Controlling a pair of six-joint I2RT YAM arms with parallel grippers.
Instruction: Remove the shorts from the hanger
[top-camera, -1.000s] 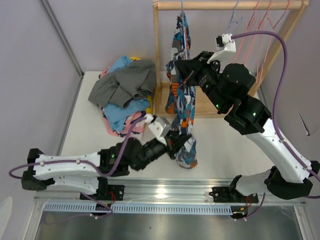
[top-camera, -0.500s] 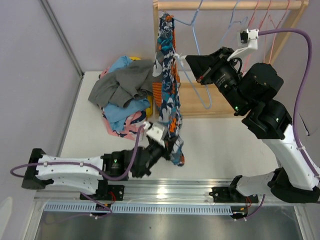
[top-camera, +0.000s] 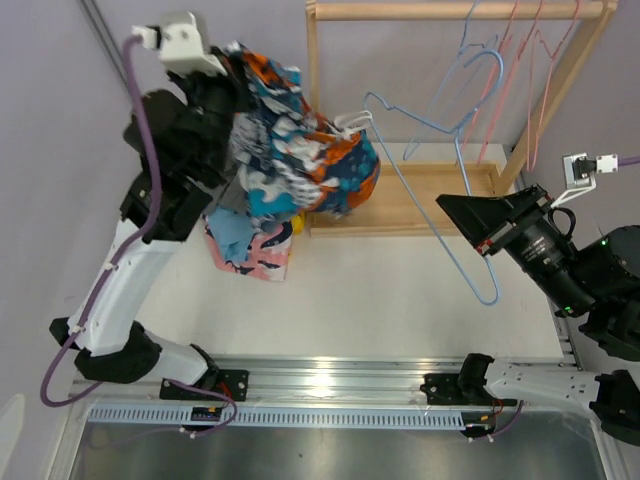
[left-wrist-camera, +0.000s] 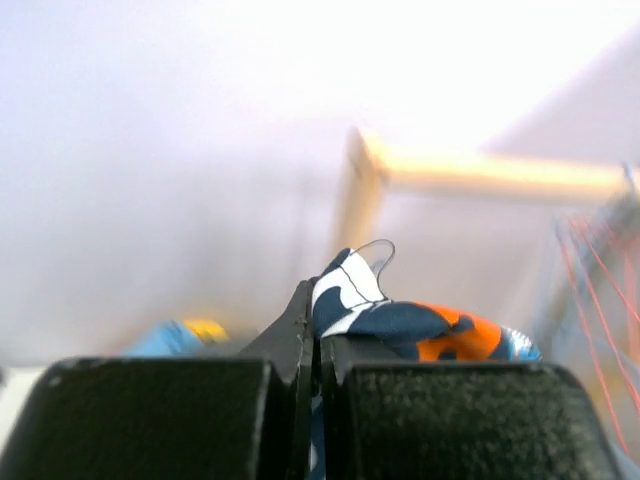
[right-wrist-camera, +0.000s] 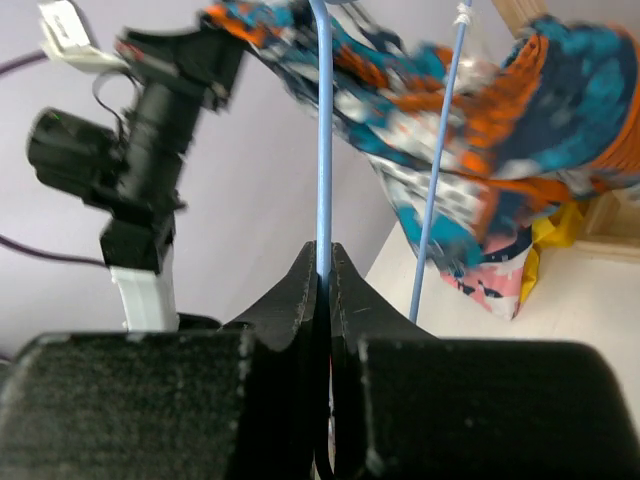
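- Overhead, the left gripper (left-wrist-camera: 318, 318) is raised high at the left. Its jaws are closed to a sliver on a fold of the blue-orange-white printed shorts (top-camera: 305, 150), and the bundle hangs above the pile of other shorts (top-camera: 255, 252) on the table (top-camera: 420, 270).
- The right gripper (right-wrist-camera: 322, 268) has its jaws pinched shut on the wire of the light blue hanger (right-wrist-camera: 322, 120). The hanger slants across the gap between the printed shorts and the right arm, in front of the wooden rack (top-camera: 440, 10).
- Risk 1: a white drawstring (top-camera: 350, 122) lies at the hanger's far corner. If it is looped over the wire, pulling the arms further apart would probably drag the hanger or strain the cord rather than free the garment.
- Risk 2: the pinch is on thin, round wire. A sideways tug from a snagged cord could twist the hanger in the jaws or slip it out.
- Risk 3: letting go from this height could drop the shorts wide of the pile or across the rack base.
- Hidden or unclear:
  - whether the cord touches the wire or only overlaps it;
  - whether the hanger's hook is on the rail;
  - the left fingertips, buried in fabric in the overhead view;
  - the background of the left wrist view, which is washed out and blurred;
  - most of the pile, which lies under the left arm.
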